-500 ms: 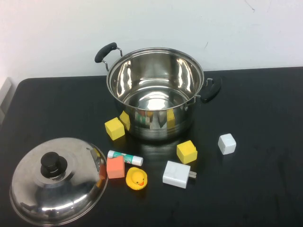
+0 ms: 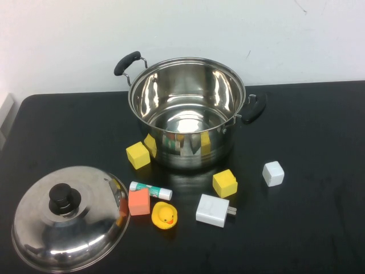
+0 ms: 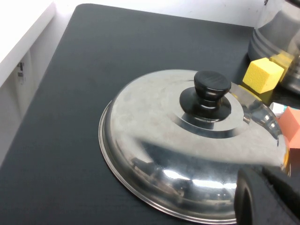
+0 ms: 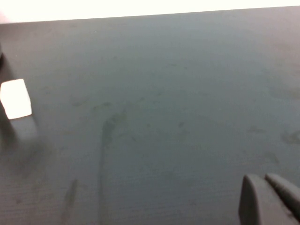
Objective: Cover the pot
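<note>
Pot [image 2: 187, 114], stainless steel with two black side handles, stands open and uncovered at the far middle of the black surface [image 2: 319, 222]. Two yellow blocks lie near its base, one [image 2: 138, 155] toward the robot's left and one [image 2: 224, 183] in front. Further out from the pot sit a white cube [image 2: 273, 173], a white charger [image 2: 213, 210], a rubber duck [image 2: 165, 216], an orange block [image 2: 139, 201] and a glue stick [image 2: 150, 189]. Well apart from the pot, front-left, rests the domed lid [image 2: 68, 220] with its black knob up. The left tool [image 3: 269, 197] hovers just beside the lid's rim; the right tool [image 4: 269, 199] hangs over bare surface, with the white cube in its view. Both tools are shut.
</note>
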You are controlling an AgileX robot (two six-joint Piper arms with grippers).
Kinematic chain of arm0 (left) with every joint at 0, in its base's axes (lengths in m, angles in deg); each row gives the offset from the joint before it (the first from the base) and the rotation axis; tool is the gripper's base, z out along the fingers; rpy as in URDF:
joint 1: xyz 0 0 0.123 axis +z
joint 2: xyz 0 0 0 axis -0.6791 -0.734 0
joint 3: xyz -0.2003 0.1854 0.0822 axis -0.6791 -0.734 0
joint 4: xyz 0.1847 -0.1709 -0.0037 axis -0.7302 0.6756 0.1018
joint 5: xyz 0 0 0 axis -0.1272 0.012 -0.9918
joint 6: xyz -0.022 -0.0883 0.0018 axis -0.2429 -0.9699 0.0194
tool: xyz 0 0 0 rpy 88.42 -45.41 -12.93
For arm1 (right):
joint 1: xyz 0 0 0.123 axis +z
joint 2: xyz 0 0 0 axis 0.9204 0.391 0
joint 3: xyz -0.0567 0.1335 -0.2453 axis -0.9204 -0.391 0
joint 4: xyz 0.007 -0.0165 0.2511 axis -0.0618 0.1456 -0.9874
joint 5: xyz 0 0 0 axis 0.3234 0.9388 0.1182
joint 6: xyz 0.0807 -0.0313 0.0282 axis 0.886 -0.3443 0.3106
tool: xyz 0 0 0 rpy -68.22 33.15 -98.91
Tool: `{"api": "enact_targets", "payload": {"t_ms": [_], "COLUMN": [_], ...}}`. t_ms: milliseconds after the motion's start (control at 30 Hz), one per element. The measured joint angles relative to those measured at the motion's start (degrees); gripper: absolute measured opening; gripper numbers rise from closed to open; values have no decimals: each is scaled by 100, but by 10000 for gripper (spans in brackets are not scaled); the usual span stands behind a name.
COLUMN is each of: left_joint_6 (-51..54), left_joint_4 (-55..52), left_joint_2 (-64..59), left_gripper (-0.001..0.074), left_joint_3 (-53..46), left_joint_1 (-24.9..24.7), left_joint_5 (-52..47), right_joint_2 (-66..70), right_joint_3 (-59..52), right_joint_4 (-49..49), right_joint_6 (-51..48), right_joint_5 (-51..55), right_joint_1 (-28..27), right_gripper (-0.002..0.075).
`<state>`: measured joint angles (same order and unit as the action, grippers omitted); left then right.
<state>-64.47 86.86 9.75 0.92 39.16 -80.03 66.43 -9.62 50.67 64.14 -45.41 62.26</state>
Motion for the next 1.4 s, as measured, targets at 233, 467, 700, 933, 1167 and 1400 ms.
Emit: {"api": "enact_targets", "payload": {"t_ms": [233, 467, 700, 933, 1167, 1400], "left_joint_6": [0, 0, 0, 161, 99, -269], "left_joint_4": [0, -4, -30, -131, -131, -37], "left_joint_2": [0, 0, 0, 0, 0, 12], "left_gripper": [-1, -2, -1, -1, -1, -1], "left_joint_3": [0, 3, 3, -21, -21, -21], "left_joint_1": [0, 0, 0, 0, 0, 0], "left_joint_5": [-3, -3, -3, 1141, 4820, 7704], "right_joint_2": [0, 0, 0, 0, 0, 0], "right_joint_3": [0, 0, 0, 0, 0, 0], "right_joint_4": [0, 0, 0, 10, 10, 10], "right_joint_6": [0, 0, 0, 0, 0, 0], "right_joint_5": [0, 0, 0, 0, 0, 0], "right_joint_1": [0, 0, 0, 0, 0, 0], "right_gripper": [-2, -2, -2, -2, -2, -2]}}
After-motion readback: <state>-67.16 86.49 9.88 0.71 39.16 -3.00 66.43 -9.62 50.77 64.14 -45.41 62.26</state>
